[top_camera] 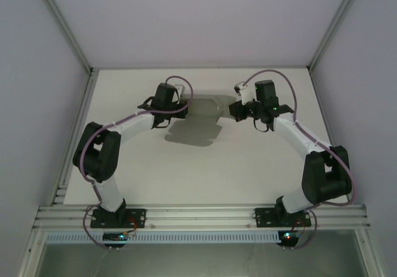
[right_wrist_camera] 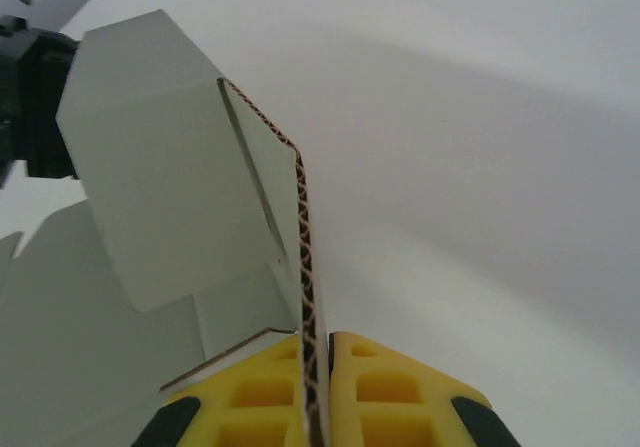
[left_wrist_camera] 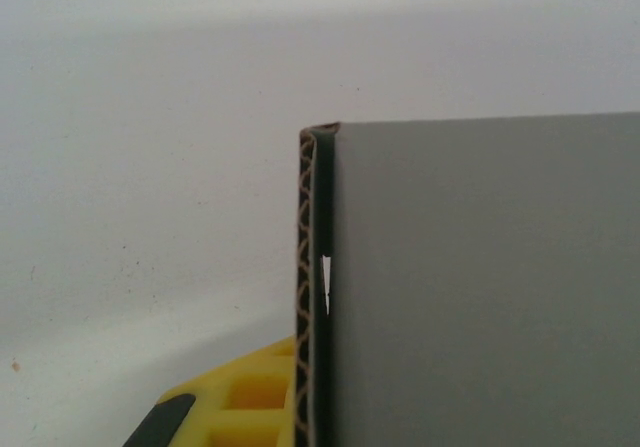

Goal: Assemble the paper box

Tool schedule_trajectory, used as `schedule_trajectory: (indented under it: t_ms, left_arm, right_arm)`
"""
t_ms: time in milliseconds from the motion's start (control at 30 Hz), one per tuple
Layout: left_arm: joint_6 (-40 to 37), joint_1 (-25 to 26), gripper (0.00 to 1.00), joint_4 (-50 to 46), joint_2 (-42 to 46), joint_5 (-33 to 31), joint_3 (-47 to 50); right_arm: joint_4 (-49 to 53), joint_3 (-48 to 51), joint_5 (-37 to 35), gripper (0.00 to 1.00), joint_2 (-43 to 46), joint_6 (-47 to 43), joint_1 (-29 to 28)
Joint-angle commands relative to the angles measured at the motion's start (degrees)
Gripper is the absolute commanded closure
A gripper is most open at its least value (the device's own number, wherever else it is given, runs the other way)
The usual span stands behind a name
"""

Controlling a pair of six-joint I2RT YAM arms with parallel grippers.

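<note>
Grey die-cut corrugated card paper box (left_wrist_camera: 480, 287) is held off the white bench (top_camera: 186, 178), between the two tools. At the left tool (top_camera: 183, 108), one yellow pad (left_wrist_camera: 250, 402) lies against the card's folded edge, which rises just ahead of it; I cannot tell whether it pinches. The right tool (right_wrist_camera: 312, 387) is pressed together on the card's corrugated edge, with flaps spreading ahead and to its left.

Box (left_wrist_camera: 480, 287): plain grey card; its cut edge (right_wrist_camera: 308, 297) brown with a wavy corrugated pattern. Right fingers (right_wrist_camera: 390, 392) and left finger (left_wrist_camera: 250, 402): yellow with a moulded grid, black at the outer corners. Table (top_camera: 248, 171): plain white. Arms (top_camera: 133, 127): white with black joints; cables (top_camera: 273, 72) purple.
</note>
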State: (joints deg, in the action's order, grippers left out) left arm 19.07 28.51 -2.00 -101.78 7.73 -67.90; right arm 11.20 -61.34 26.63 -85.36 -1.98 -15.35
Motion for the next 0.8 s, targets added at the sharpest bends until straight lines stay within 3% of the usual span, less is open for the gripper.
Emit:
schedule_trajectory:
  t_ms: [0, 167, 300, 333, 433, 667, 767]
  left_arm:
    - [1.1, 0.3, 1.0, -1.1, 2.5, -0.3, -0.8]
    - [2.5, 0.8, 1.0, -2.4, 2.2, -1.6, -1.9]
    - [3.9, 1.8, 1.0, -3.0, 1.2, -2.8, -3.1]
    - [4.1, 2.2, 1.0, -3.3, 0.9, -3.1, -3.6]
    - [4.7, 2.5, 1.0, -4.1, -0.2, -3.9, -4.8]
    - [6.4, 2.6, 1.0, -4.1, -1.4, -4.8, -5.3]
    - [5.7, 1.9, 1.0, -4.1, -1.6, -5.1, -5.0]
  right_arm:
    - [1.6, -2.2, -11.7, 1.0, -0.3, -0.1, -0.6]
    - [1.5, -3.2, -36.6, 1.0, -2.2, -0.8, -7.0]
    - [1.0, -6.5, -60.4, 1.0, -8.8, -0.7, -15.1]
    - [3.2, -9.5, -63.3, 1.0, -11.1, 0.8, -16.6]
    - [10.4, -15.2, -68.3, 1.0, -15.8, 9.9, -17.9]
    - [12.0, -18.6, -70.0, 1.0, -17.9, 10.6, -20.6]
    - [11.6, -17.4, -64.7, 0.87, -14.5, 8.1, -21.1]
